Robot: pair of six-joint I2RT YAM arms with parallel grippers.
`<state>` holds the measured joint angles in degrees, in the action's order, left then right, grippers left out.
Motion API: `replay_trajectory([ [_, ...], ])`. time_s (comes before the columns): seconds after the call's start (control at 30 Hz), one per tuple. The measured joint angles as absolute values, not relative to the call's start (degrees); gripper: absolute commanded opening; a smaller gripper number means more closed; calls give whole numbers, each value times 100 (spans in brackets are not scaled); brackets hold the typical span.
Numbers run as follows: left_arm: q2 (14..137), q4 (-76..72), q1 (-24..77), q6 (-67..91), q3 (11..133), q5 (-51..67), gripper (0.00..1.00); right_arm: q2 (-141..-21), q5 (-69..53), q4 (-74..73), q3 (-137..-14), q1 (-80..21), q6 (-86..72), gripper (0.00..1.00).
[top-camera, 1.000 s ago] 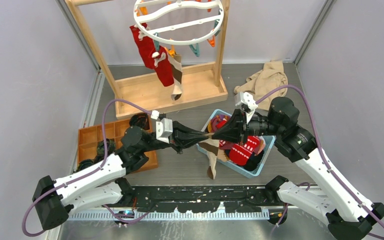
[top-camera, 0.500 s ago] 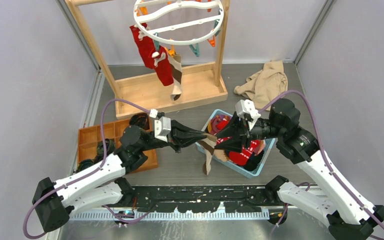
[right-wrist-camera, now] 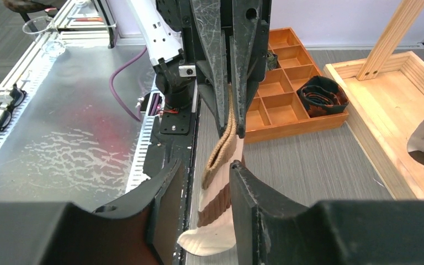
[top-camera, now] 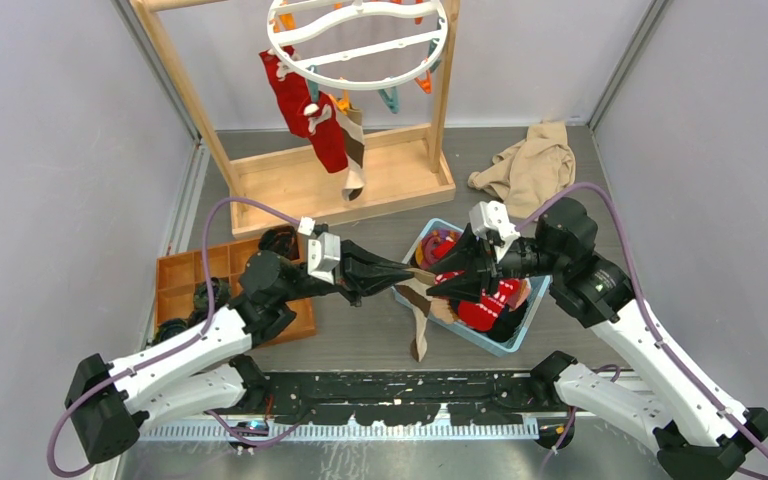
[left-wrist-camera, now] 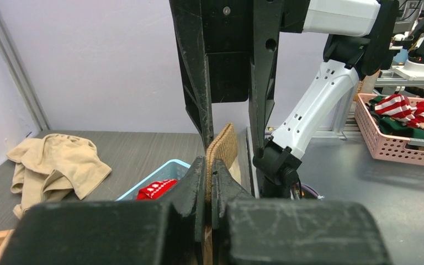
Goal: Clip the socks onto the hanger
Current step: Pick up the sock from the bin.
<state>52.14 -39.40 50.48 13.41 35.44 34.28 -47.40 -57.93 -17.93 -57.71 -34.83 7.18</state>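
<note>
Left gripper [top-camera: 415, 272] was clamped tight, fingers pressed together on the ribbed cuff of a tan-and-brown striped fabric sock [top-camera: 418, 320]. In the left wrist view the cuff [left-wrist-camera: 222, 146] stood up right between the closed tips [left-wrist-camera: 208, 165].

Nose to nose with it, the right gripper [top-camera: 434, 282] had its fingers spread, one on each side of that same sock. From the right wrist view [right-wrist-camera: 204, 171] a gap showed around the fabric [right-wrist-camera: 221, 154], though whether either pad brushed it was hard to say.

The sock hung down from the left gripper's pinch at the centre of the top frame, its pale toe dangling just off the near-left edge of a light blue plastic basket [top-camera: 537, 297]. A red sock with white stripes [top-camera: 485, 305] lay inside that basket with other coloured ones.

Further out, at the top centre, the white round plastic hanger [top-camera: 360, 53] hung within a tall wooden frame [top-camera: 340, 185], already carrying red patterned socks [top-camera: 305, 100] and a tan-and-brown one [top-camera: 353, 160] on its clips. A crumpled beige cloth [top-camera: 530, 165] lay at upper right, and an orange compartment tray [top-camera: 185, 275] sat at left beside the left arm.
</note>
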Motion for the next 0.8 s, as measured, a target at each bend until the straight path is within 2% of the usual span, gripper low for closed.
replay_trajectory([
  [0.13, 5253, -4021, 5048, 1365, 3544, 3457, 0, -4766, -5730, -1750, -5697, -3505, 716, 39],
  [0.37, 5269, -4051, 5017, 1452, 3544, 3461, 0, -4766, -5686, -1669, -5662, -3520, 666, 9],
  [0.43, 5282, -4056, 5011, 1466, 3544, 3461, 0, -4766, -5690, -1660, -5662, -3520, 646, 2],
  [0.5, 5304, -4069, 5004, 1479, 3542, 3459, 2, -4766, -5693, -1645, -5662, -3520, 633, 1],
  [0.63, 5345, -4125, 4980, 1544, 3540, 3411, 29, -4766, -5736, -1627, -5662, -3522, 624, 1],
  [0.7, 5389, -4163, 4978, 1625, 3533, 3334, 51, -4766, -5793, -1627, -5660, -3531, 624, 1],
  [0.8, 5557, -4213, 4974, 1769, 3533, 3183, 55, -4766, -5865, -1623, -5647, -3557, 626, 1],
])
